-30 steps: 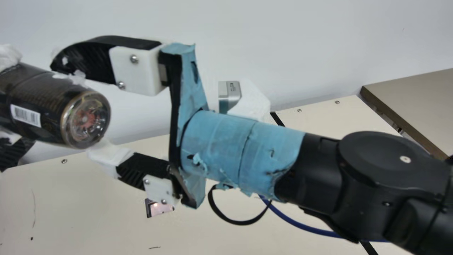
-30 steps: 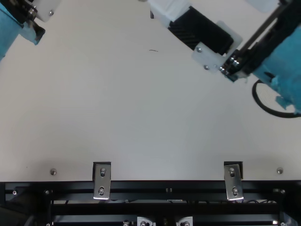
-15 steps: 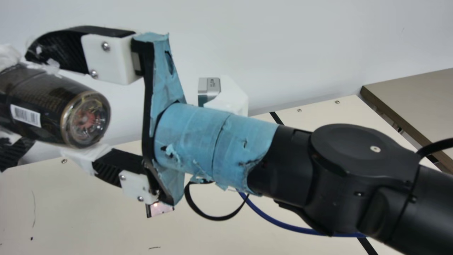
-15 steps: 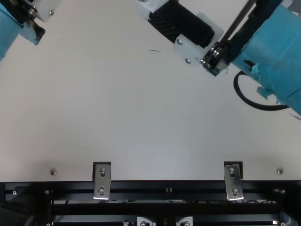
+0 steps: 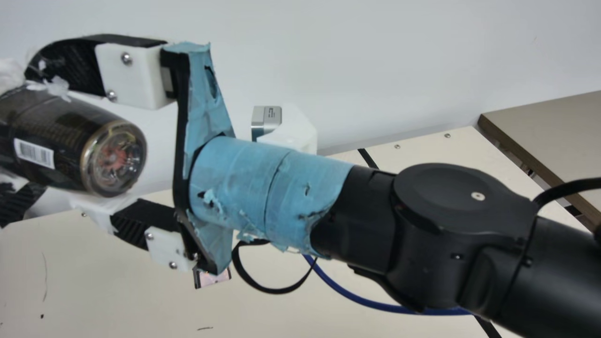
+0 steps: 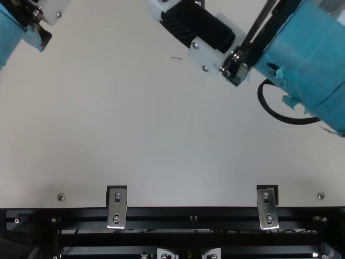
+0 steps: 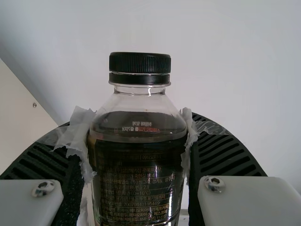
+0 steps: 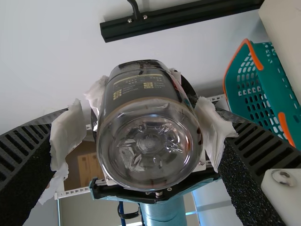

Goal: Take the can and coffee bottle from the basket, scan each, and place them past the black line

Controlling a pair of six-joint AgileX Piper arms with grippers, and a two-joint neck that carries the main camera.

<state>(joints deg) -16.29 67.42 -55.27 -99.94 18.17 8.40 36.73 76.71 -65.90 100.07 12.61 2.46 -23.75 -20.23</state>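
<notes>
Main view, from its left edge: your left gripper [image 7: 137, 132], two black ribbed fingers padded in torn white material, is clamped on the dark plastic coffee bottle [image 5: 61, 138], up above the cream table [image 5: 117, 300]. In the left wrist view, the black ridged cap [image 7: 139, 68] rises past those fingertips.

Moving right in the main view, the bottle's long axis slopes gently down toward its clear round base [image 5: 114, 158], and a white barcode label [image 5: 34, 153] faces the neck camera. The base end points at your right gripper [image 5: 54, 141], whose two black ribbed fingers with white padding stand spread, one above the bottle and one below. Their arm is roughly in line with the bottle. The right wrist view shows the base between them; you cannot tell whether the padding touches.

Farther right, beyond the blue-wrapped right wrist [image 5: 267, 188], part of the black line [image 5: 367, 158] crosses the table.

This looks like a handover: your right gripper is nearer the base, so it likely needs to close there, squarely, before your left lets go. Off-centre, the bottle could twist.
</notes>
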